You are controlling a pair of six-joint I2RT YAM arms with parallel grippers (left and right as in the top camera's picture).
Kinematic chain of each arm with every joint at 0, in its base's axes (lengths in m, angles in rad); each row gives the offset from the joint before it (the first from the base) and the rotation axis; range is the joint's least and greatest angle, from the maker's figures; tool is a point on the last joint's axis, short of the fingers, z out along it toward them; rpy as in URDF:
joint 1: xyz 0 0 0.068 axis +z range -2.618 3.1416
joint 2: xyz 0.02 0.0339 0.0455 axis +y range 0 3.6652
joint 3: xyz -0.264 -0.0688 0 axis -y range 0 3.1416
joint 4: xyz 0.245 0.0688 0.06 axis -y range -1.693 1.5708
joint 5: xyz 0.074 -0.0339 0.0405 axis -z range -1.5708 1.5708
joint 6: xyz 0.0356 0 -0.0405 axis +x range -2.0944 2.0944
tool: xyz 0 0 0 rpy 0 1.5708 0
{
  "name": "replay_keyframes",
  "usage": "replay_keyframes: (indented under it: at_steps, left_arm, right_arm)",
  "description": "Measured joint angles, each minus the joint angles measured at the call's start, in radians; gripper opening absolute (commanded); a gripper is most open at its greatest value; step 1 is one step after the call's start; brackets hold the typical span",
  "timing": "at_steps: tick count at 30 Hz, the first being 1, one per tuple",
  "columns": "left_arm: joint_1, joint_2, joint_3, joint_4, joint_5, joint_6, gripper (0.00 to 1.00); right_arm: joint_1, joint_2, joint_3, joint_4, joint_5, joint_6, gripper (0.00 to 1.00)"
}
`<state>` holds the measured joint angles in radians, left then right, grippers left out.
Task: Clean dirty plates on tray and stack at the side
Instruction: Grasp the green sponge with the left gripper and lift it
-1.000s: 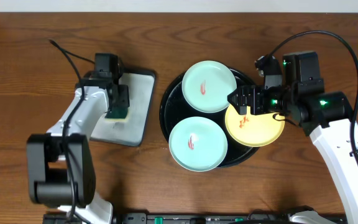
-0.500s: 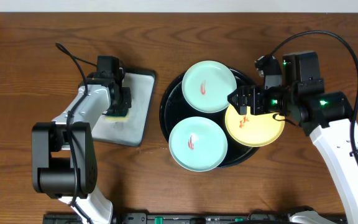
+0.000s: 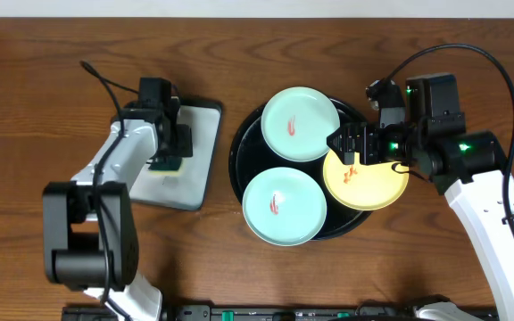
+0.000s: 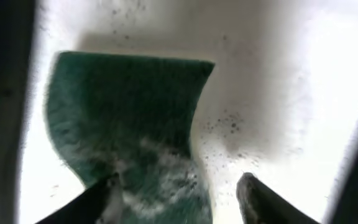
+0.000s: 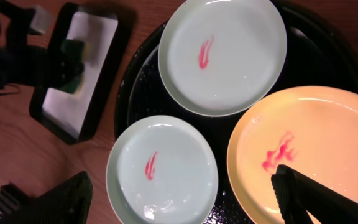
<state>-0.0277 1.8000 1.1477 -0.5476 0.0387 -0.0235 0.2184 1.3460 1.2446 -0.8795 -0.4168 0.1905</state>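
The black tray (image 3: 237, 152) holds three plates, each with a red smear: a mint-green plate (image 3: 300, 123) at the far side, a mint-green plate (image 3: 284, 205) at the near side, and a yellow plate (image 3: 368, 183) on the right rim. My right gripper (image 3: 351, 147) hovers open and empty above the tray. In the right wrist view its jaws (image 5: 182, 193) span the near mint plate (image 5: 163, 168) and the yellow plate (image 5: 303, 143). My left gripper (image 3: 169, 147) is low over a green sponge (image 4: 129, 124). Its jaws (image 4: 176, 193) are open astride the sponge.
The sponge lies on a rectangular white-grey tray (image 3: 199, 156) left of the black tray; that tray also shows in the right wrist view (image 5: 89, 37). Bare wood tabletop (image 3: 52, 98) lies around both trays. A black cable (image 3: 105, 85) trails from the left arm.
The left arm has shifted a little over the white-grey tray, its gripper settling onto the sponge. The right arm and the plates have not moved.
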Motion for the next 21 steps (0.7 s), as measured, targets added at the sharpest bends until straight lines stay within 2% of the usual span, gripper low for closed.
replay_keyframes:
  at_steps: [6,14,15,19,21]
  left_arm:
    - [0.0,-0.046,0.0,-0.009,-0.056,-0.002,0.66]
    - [0.008,0.009,-0.003,0.031,-0.109,-0.017,0.65]
    - [0.013,0.029,-0.003,0.035,-0.11,-0.026,0.62]
    - [0.023,0.074,-0.003,0.058,-0.09,-0.051,0.26]
    - [0.024,0.076,-0.003,0.06,-0.072,-0.06,0.14]
  right_arm:
    - [0.0,0.0,0.0,0.0,0.0,0.0,0.92]
    - [0.0,0.0,0.0,-0.002,0.0,0.0,0.92]
    - [0.0,0.0,0.0,-0.003,0.0,0.0,0.92]
    - [0.0,0.0,0.0,-0.006,0.0,0.0,0.92]
    - [0.0,0.0,0.0,-0.006,0.0,0.0,0.92]
